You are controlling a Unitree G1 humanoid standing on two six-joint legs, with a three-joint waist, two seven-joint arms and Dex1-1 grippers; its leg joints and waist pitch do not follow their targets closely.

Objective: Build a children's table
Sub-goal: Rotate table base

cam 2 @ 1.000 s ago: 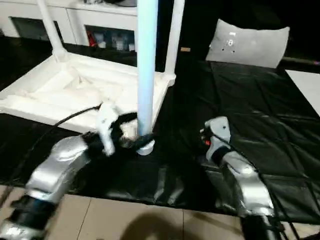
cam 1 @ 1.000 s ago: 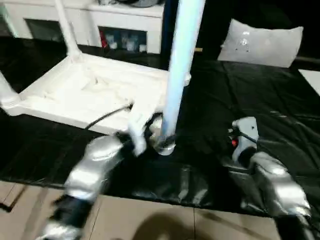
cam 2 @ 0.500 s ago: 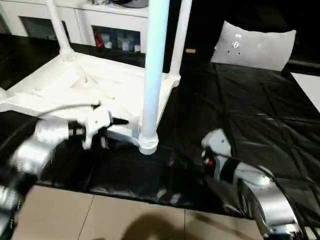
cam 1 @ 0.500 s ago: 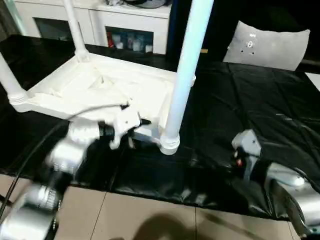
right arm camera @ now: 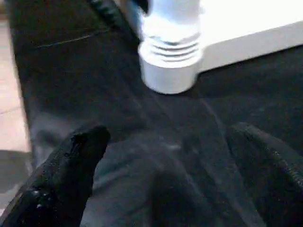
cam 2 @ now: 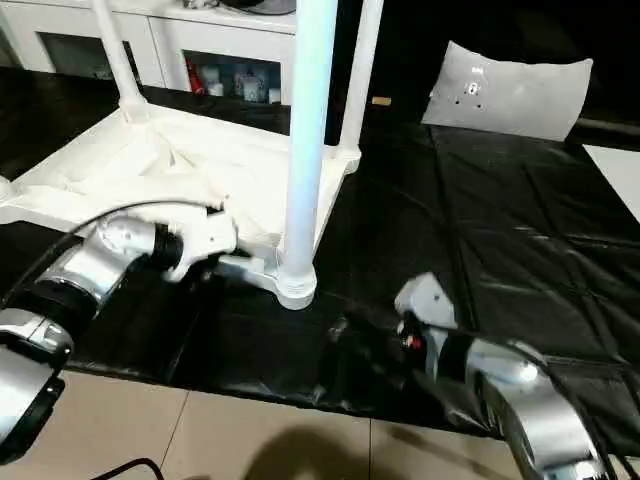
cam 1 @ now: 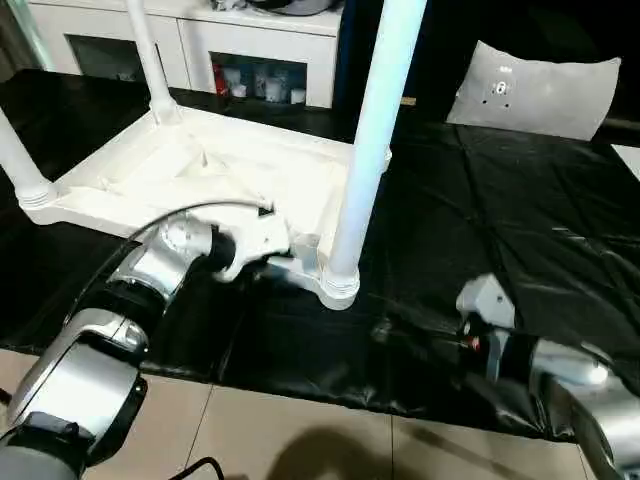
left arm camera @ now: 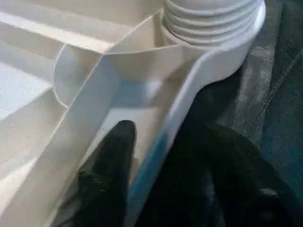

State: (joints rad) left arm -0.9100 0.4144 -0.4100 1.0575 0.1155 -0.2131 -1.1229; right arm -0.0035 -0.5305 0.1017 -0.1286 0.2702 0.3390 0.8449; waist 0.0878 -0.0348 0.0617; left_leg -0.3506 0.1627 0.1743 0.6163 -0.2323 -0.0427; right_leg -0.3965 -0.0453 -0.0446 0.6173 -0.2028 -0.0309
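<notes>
Shown upside down on the black sheet [cam 1: 520, 250], the children's table [cam 1: 200, 175] lies with its ribbed underside facing up and legs rising from its corner sockets; the nearest leg [cam 1: 365, 150] stands upright in the near corner socket [cam 1: 338, 285], whose ridged collar rests against the sheet. A far leg [cam 1: 148, 60] and a leg at the left corner [cam 1: 18, 160] also stand seated, and in the right eye view a fourth leg [cam 2: 360, 75] rises at the far corner behind the nearest one. Behind the table stands a white cabinet [cam 1: 250, 45], and a grey cushion [cam 1: 540, 90] lies on the far side of the sheet. The left gripper [left arm camera: 142, 189] sits at the table's near rim just beside the near corner socket, with one black finger [left arm camera: 111, 170] inside the rim wall and the other outside it, so the jaws straddle the edge; whether they actually pinch the rim cannot be told. The right gripper [right arm camera: 165, 170] hovers low over the sheet, near the socket but apart from it, its two fingers spread wide with nothing between them. With all four legs apparently in place, the step in hand is judged to be the securing of the top by its edge, perhaps in readiness for checking the last leg or turning the table upright. The next move would call for a firm clamp on the rim by the left gripper and a matching hold by the right, since a one-sided lift could tilt the table.
</notes>
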